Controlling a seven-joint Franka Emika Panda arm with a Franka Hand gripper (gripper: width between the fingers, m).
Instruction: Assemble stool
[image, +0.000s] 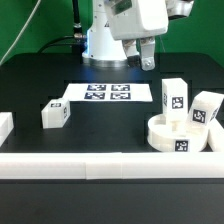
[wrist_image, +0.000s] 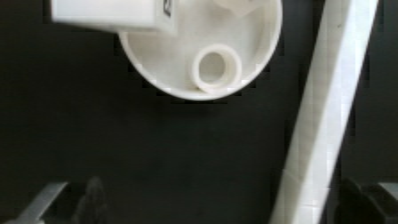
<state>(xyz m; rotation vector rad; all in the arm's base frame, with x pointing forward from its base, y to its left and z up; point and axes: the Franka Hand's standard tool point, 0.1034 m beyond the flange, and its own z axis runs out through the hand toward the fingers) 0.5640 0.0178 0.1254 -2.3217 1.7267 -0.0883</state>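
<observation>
The round white seat (image: 176, 137) lies at the exterior view's right, near the front rail, with a tag on its side wall. One blocky leg (image: 175, 97) stands in it, and a second leg (image: 205, 111) stands at its far right edge, touching or resting on it. A third leg (image: 55, 114) lies alone at the left. My gripper (image: 146, 56) hangs high above the table behind the seat, open and empty. In the wrist view the seat (wrist_image: 178, 50) shows a round socket (wrist_image: 217, 68), with a leg (wrist_image: 107, 12) at its edge. My gripper (wrist_image: 214, 208) has its fingers wide apart.
The marker board (image: 105, 93) lies flat in the middle, in front of the robot base. A long white border rail (image: 100, 165) runs along the front, with a piece at the left (image: 5, 125). In the wrist view a rail (wrist_image: 329, 120) runs beside the seat.
</observation>
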